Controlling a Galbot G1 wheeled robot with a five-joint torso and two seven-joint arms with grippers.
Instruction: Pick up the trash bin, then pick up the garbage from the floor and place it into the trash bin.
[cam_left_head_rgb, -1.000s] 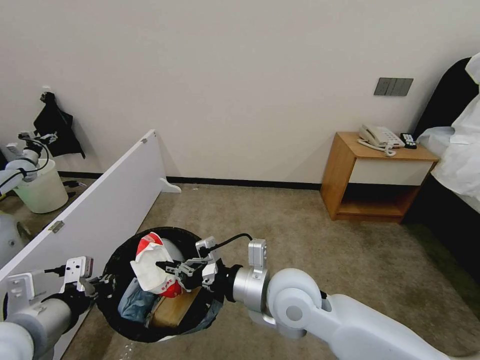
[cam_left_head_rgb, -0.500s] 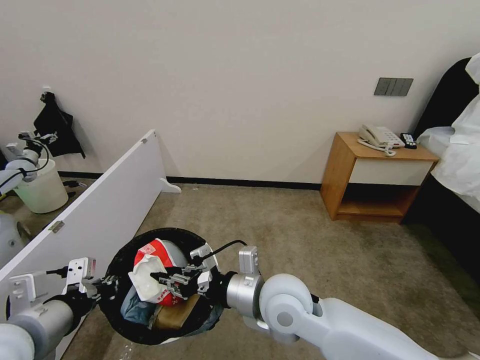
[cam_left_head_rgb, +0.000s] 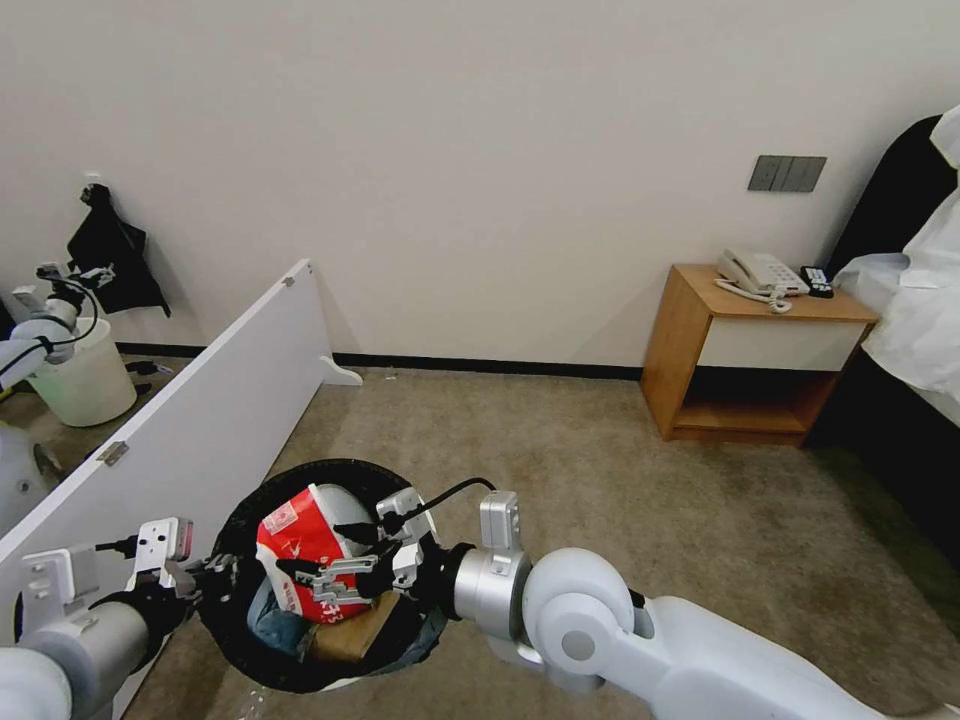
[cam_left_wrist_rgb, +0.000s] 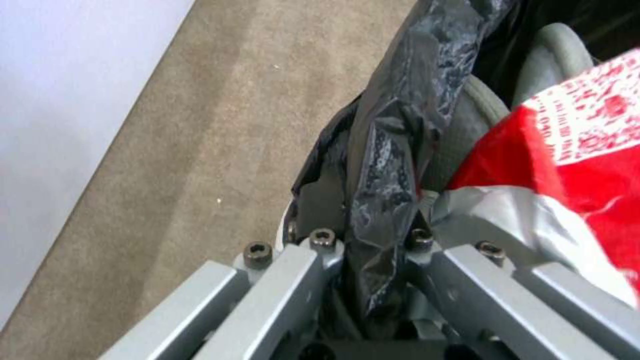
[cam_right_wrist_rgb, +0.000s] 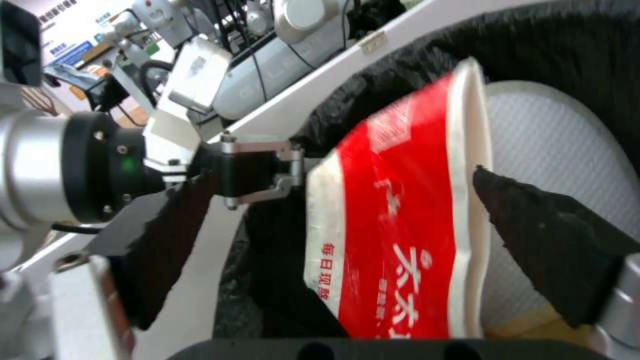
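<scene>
1. My left gripper (cam_left_head_rgb: 205, 578) is clamped on the folded black liner at the rim of the trash bin (cam_left_head_rgb: 300, 672), which I carry beside the white board (cam_left_head_rgb: 200, 400), low in front of me. In the left wrist view the pinch is mostly on the bag (cam_left_wrist_rgb: 380, 200); if the plastic slides or tears, the bin could tilt or drop.

2. My right gripper (cam_left_head_rgb: 335, 560) hangs over the bin's mouth with its fingers (cam_right_wrist_rgb: 547, 235) spread apart. The red snack packet (cam_left_head_rgb: 300, 555) lies between them, seemingly loose.

3. The packet sits high on the pile, over a white slipper (cam_right_wrist_rgb: 567, 150), a brown paper bag (cam_left_head_rgb: 350, 625) and something blue (cam_left_head_rgb: 275, 620). It may lean toward the rim and slide out if I jolt the bin.

4. Pulling my right hand back, a finger could snag the packet's edge and drag it out with me.

5. A finger could also catch the liner and tug it from my left grip.
</scene>
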